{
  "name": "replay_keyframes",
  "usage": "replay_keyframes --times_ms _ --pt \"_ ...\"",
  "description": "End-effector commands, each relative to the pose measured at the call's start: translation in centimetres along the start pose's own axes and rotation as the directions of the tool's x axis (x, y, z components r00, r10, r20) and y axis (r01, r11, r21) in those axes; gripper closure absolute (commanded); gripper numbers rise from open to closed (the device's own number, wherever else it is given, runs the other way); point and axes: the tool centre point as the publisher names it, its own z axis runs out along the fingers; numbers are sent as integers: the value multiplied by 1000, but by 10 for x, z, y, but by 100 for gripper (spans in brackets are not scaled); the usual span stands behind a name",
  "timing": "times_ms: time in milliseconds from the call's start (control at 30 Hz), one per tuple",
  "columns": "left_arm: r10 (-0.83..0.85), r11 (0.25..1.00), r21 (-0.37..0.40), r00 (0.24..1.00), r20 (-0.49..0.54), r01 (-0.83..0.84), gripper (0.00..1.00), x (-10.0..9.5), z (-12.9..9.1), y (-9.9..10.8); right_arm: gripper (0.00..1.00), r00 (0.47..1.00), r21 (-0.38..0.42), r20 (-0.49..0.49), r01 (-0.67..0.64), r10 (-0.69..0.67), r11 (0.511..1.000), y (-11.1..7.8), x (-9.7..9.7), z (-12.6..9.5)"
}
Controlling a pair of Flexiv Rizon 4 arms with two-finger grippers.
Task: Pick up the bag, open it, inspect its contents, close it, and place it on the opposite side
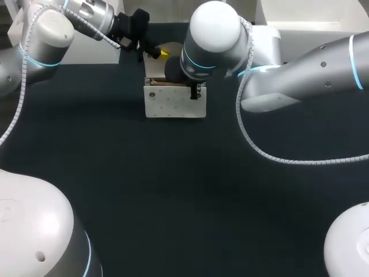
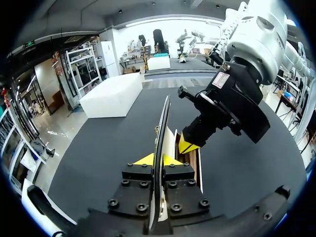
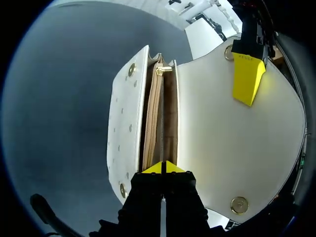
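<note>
Bag (image 1: 174,103) on dark table (image 1: 173,202), flap (image 3: 232,143) pinched by left pincer (image 2: 157,160), right pincer (image 3: 163,167) closed inside.

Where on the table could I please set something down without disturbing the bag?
Free: the wide bare tabletop on the near side of the bag. Crowded: at the bag, where the left gripper and right gripper meet, and under the right arm's cable.

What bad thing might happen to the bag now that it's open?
1. The left gripper pinches the flap near its edge. The flap might slip out and drop shut onto the right gripper.
2. The right gripper's tips sit right at the mouth of the bag. Pulling away carelessly might snag the tan lining or tip the bag over.
</note>
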Motion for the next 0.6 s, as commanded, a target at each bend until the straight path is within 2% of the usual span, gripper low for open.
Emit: replay_keyframes --times_ms 33,200,467,600 --pt "-1 1000 14 1000 5 1 100 1 -3 0 100 1000 1 -14 4 -4 1000 2 -3 6" --pt "-14 999 34 1000 3 14 100 2 -4 0 100 999 2 -51 18 -17 1000 3 4 12" --pt "-42 996 82 998 -57 47 100 5 -6 3 100 995 23 -93 24 -22 999 0 11 19" --pt "-46 996 78 997 -66 51 100 5 -6 5 100 994 31 -105 21 -17 999 -2 12 22"
